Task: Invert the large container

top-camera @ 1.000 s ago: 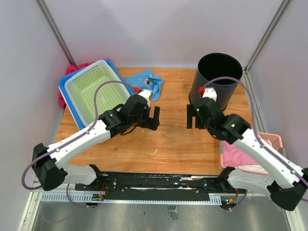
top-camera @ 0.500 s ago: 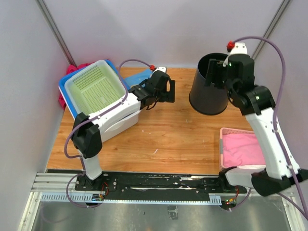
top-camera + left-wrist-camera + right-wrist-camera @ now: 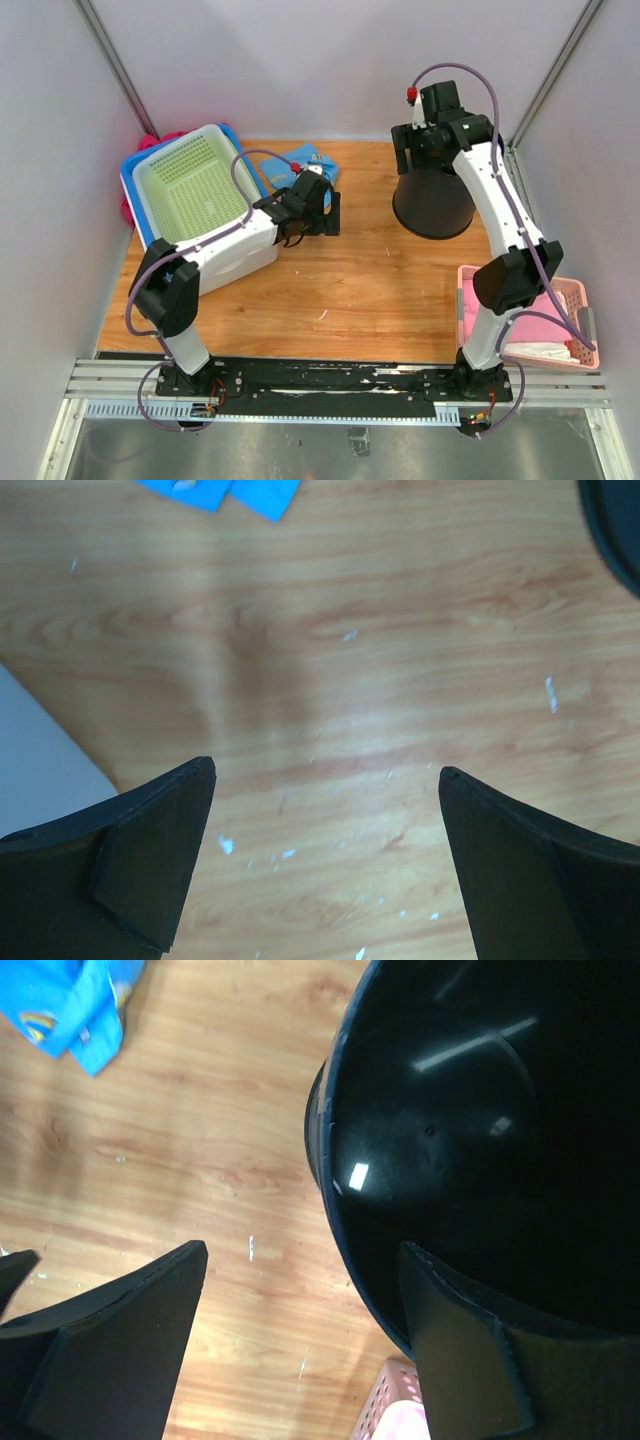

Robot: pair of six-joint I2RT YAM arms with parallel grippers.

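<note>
Room: pale panel walls [image 3: 300, 60] close on 3 sides, so we get little swing space at the upper right of the overhead frame. The bench [image 3: 350, 290] is bare wood, flat and probably slick under plastic.

The large container [image 3: 432, 205] sits at the upper right of the overhead frame, closed end at the bench and open end up. We judge it is standing mouth-up, so the flip looks still to be done. The right wrist view shows its open mouth and its inside.

Handling, our guess: glossy black plastic, stiff, thin-walled, light, slippery, tapered. The body looks too wide for the jaws, so the rim lip is the only real hold, 1 finger inside and 1 outside. With the mouth up that lip is at the top. A nudge at the closed end would likely slide it before tipping it.

Green basket [image 3: 180, 185] in a blue tray [image 3: 130, 190] is at upper left, pink basket [image 3: 568, 286] at lower right, both well apart from the container. Blue cloth [image 3: 318, 160] is at upper centre.

Right tool [image 3: 430, 158] is above the open end, jaws spread wide, gripping nothing we can see. Whether a finger touches the container we cannot tell.

Left tool [image 3: 325, 770] is fully spread and empty, over bare bench left of centre.

White specks [image 3: 548, 692] dot the wood.
</note>
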